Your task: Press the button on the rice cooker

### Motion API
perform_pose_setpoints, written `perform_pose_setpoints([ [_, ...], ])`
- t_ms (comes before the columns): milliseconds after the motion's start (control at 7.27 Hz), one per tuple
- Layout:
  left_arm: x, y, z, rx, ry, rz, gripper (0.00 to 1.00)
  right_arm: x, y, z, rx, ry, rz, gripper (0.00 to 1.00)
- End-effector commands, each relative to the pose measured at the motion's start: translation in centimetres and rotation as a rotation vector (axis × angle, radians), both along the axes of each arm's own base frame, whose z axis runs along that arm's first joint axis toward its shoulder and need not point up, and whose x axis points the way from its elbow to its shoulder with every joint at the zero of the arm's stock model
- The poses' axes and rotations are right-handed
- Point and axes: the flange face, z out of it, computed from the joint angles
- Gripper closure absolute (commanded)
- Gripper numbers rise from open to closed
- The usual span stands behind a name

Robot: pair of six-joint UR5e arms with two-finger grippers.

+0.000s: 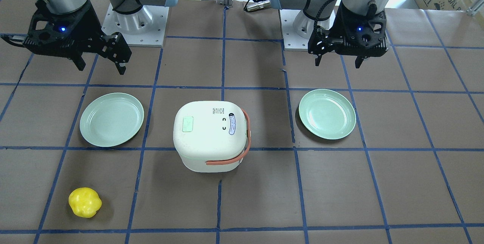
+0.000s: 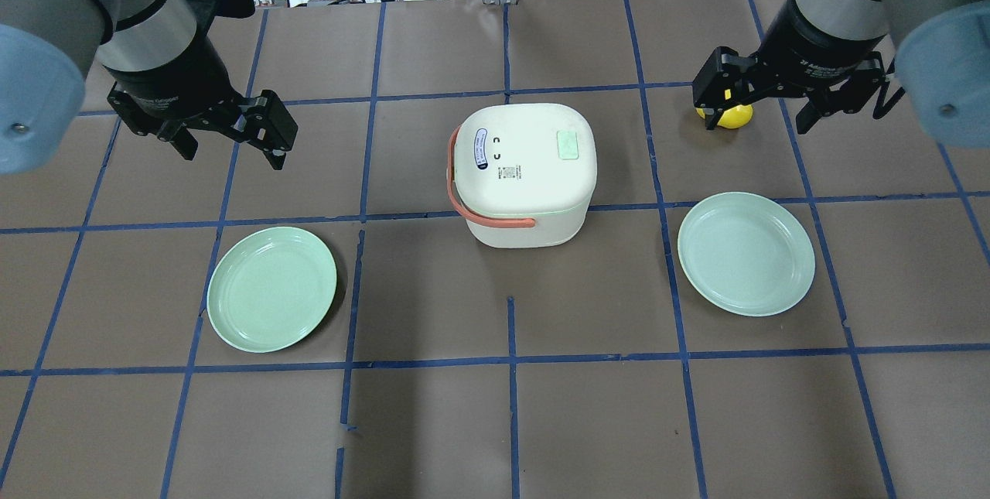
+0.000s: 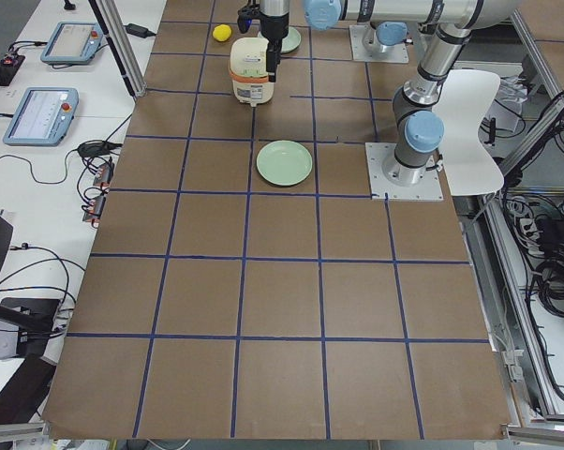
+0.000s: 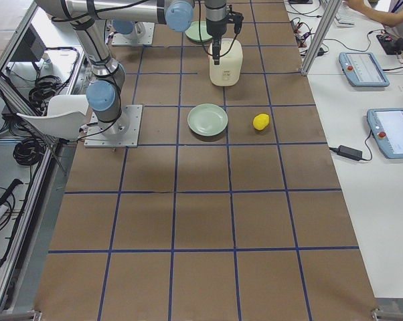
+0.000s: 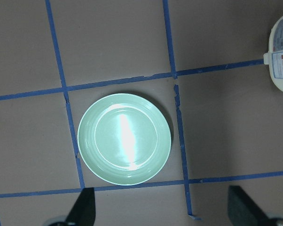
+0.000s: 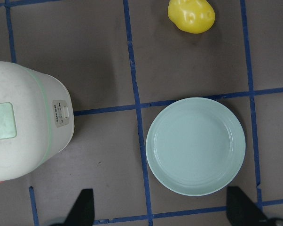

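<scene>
Overhead, yellow toy [image 2: 733, 120] half hidden behind wide-open right claw [image 2: 754, 116]; left claw [image 2: 230, 152] likewise open, empty.

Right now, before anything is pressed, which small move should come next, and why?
Probably carry the right tool sideways to above the pale green pad on the lid of the rice cooker; that pad looks like the button. It lies on the lid's half nearer this arm, and the tool hangs open, off to the side.

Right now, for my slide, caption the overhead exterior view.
Both open, left gripper and right gripper hover either side of the white rice cooker; left plate and right plate sit empty.
</scene>
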Motion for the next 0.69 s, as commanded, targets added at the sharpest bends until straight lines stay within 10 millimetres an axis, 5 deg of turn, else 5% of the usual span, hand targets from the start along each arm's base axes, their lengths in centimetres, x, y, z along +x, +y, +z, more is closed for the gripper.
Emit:
perform_pose_setpoints([
  [0, 0.00, 0.00, 0.00, 0.000, 0.000, 0.000, 0.00, 0.04, 0.29, -0.17, 0.030, -0.004, -0.002, 0.00],
  [550, 0.00, 0.00, 0.00, 0.000, 0.000, 0.000, 0.00, 0.50, 0.40, -0.41, 0.033, -0.050, 0.000, 0.00],
])
